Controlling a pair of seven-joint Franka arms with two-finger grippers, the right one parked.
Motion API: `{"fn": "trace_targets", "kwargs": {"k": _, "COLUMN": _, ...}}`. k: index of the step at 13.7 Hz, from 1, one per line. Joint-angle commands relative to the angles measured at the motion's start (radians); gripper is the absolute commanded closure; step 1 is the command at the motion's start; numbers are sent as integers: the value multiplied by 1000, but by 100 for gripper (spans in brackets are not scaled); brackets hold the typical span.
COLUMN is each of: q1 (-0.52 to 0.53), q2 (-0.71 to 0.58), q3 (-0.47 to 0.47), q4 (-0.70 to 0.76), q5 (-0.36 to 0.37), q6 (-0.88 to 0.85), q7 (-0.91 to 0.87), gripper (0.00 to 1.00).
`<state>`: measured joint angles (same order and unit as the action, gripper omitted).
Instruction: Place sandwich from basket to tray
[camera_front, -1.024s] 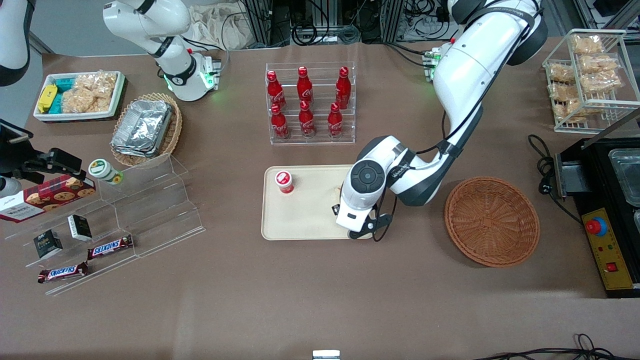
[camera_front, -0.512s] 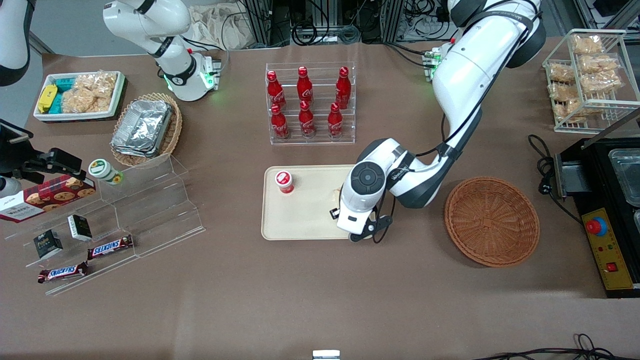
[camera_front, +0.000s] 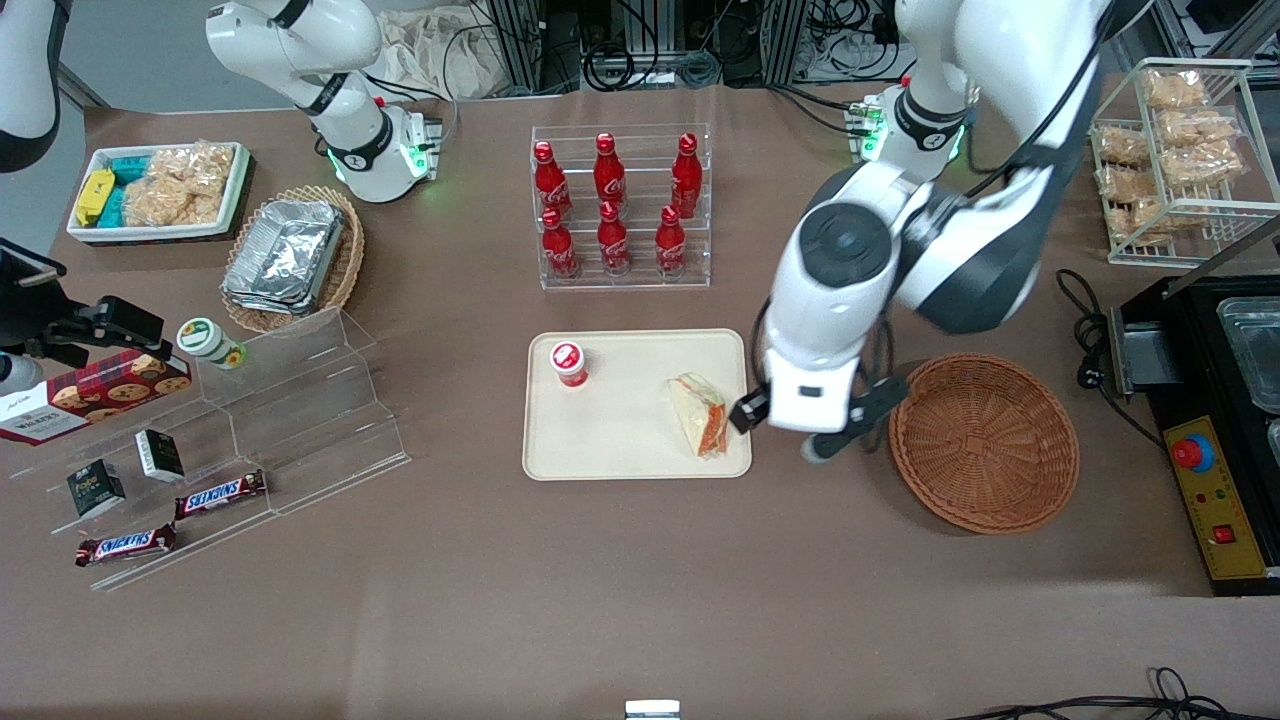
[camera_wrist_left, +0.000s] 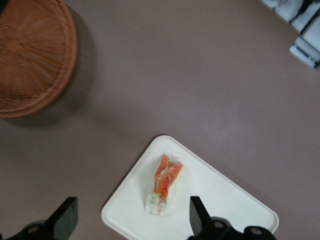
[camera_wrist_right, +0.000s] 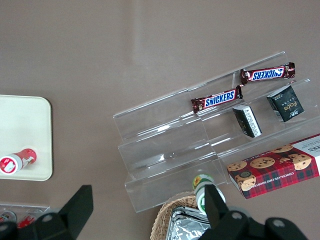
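Sandwich (camera_front: 698, 413), a clear-wrapped triangular wedge of pale bread with orange-red filling edge, lies on the flat beige plastic tray (camera_front: 620, 440) near the corner closest to the round reddish-brown wicker basket (camera_front: 984, 442), which holds nothing. Left gripper (camera_wrist_left: 131, 220) hangs above tray and basket, fingers spread, holding nothing. Wedge looks light and squashy with slippery film, so best pinched gently across the 2 flat bread faces.

The brown table (camera_front: 600, 600) carries a beige plastic tray (camera_front: 610, 440) mid-table and a reddish woven wicker basket (camera_front: 985, 440) toward the working arm's edge; the gripper (camera_front: 790, 432) hangs open between them.
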<state>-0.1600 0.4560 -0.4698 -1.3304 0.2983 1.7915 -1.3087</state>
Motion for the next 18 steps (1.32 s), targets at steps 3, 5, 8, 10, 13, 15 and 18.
{"fn": "trace_targets", "kwargs": {"k": 3, "q1": 115, "q2": -114, "q3": -7, "q4": -43, "q5": -45, "q6": -52, "q7": 96, "gripper": 0}}
{"fn": "trace_targets", "kwargs": {"k": 5, "q1": 170, "q2": -140, "q3": -7, "q4": -43, "q5": -82, "q6": -81, "q7": 208, "gripper": 0}}
{"fn": "trace_targets", "kwargs": {"k": 8, "q1": 282, "q2": -189, "q3": -6, "q4": -49, "q5": -135, "q6": -138, "q7": 420, "gripper": 0}}
{"fn": "trace_targets", "kwargs": {"k": 10, "q1": 327, "q2": -230, "q3": 9, "q4": -49, "q5": -183, "q6": -185, "q7": 601, "gripper": 0}}
{"fn": "trace_targets", "kwargs": {"k": 13, "q1": 228, "q2": -292, "q3": 245, "q4": -58, "q5": -270, "q6": -224, "q7": 811, "gripper": 0}}
{"fn": "trace_targets", "kwargs": {"k": 15, "q1": 173, "q2": -344, "q3": 351, "q4": -102, "q5": -300, "q6": -238, "q7": 948, "gripper": 0}}
{"fn": "trace_targets", "kwargs": {"k": 18, "q1": 117, "q2": -427, "q3": 480, "q4": -186, "q5": -321, "q6": -238, "q7": 1119, "gripper": 0}}
